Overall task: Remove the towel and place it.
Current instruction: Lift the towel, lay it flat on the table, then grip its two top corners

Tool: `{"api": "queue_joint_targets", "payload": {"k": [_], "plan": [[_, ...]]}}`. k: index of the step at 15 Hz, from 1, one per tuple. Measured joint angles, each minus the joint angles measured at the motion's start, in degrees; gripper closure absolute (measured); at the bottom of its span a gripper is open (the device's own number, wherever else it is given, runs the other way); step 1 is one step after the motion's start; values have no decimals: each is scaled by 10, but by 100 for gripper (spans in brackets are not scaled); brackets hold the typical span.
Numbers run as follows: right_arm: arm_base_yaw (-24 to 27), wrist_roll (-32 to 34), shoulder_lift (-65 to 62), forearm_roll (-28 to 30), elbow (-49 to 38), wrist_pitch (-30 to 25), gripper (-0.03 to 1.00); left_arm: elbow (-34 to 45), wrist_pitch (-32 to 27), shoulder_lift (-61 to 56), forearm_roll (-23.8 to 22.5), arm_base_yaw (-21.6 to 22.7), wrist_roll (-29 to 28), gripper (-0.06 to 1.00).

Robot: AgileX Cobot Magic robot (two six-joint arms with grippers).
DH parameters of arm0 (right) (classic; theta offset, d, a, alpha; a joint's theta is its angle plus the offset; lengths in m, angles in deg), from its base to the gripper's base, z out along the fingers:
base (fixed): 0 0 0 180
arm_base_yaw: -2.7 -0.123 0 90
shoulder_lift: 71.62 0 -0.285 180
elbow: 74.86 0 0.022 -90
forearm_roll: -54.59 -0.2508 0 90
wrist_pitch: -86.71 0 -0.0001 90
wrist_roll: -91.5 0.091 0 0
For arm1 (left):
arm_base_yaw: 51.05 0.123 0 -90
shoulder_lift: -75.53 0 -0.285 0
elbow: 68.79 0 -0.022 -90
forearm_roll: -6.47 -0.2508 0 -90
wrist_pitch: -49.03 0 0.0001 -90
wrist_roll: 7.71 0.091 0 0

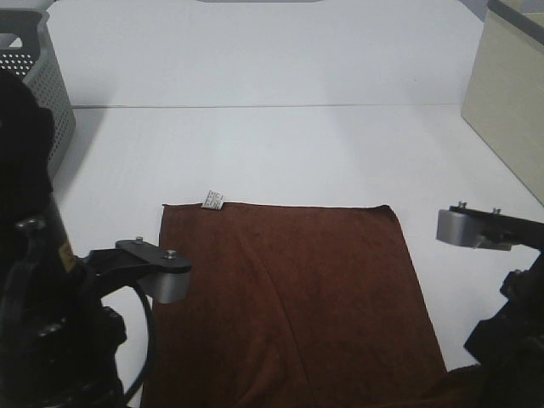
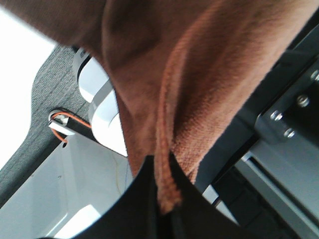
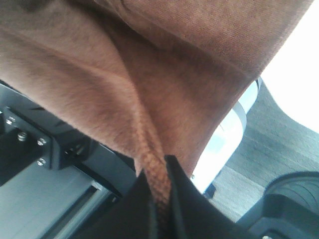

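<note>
Clenched on the near hem of the towel (image 1: 289,289), left claw (image 2: 167,196) and right claw (image 3: 158,196) risk bunching it on the tabletop (image 1: 280,153) if they pull unevenly.

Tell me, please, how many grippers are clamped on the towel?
2. The left gripper is shut on a hem of the towel in the left wrist view; the right gripper is shut on its hem in the right wrist view. Neither grip shows from above.

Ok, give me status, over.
Left gripper shut on towel. Right gripper shut on towel. Far end flat on table. Basket far left, apart.
</note>
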State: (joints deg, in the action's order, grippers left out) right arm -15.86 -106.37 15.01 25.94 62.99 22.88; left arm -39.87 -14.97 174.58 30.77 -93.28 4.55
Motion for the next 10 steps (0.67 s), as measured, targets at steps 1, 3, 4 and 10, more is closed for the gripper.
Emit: {"api": "queue_joint_targets", "payload": {"k": [1, 3, 4, 10], "plan": [[-23, -2, 18, -3, -3, 10, 95, -11, 3, 17, 6, -14, 0, 94], [-70, -4, 45, -10, -3, 34, 94, -34, 5, 50, 15, -41, -3, 94], [-86, -5, 55, -16, -3, 38, 94, -44, 7, 68, 18, -54, -10, 94], [-100, -7, 70, -21, -3, 46, 79, -85, 59, 112, 57, -120, -17, 79]]}}
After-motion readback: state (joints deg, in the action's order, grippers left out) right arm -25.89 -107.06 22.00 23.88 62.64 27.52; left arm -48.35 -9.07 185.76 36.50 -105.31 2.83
